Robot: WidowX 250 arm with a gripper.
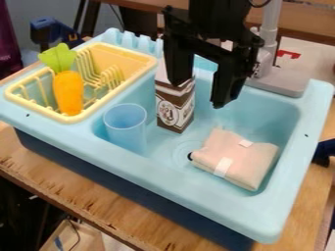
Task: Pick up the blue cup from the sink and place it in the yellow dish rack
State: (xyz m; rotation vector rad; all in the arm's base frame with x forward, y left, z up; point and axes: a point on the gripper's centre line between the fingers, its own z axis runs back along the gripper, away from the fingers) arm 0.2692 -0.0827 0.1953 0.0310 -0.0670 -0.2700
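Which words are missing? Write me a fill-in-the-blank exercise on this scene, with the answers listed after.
The yellow dish rack holds an orange toy ____. The blue cup stands between the rack and a brown-and-white ____. The folded cloth lies in the toy ____. The gripper has its fingers spread apart, so it is ____, not shut.

Missing words: carrot; carton; sink; open.
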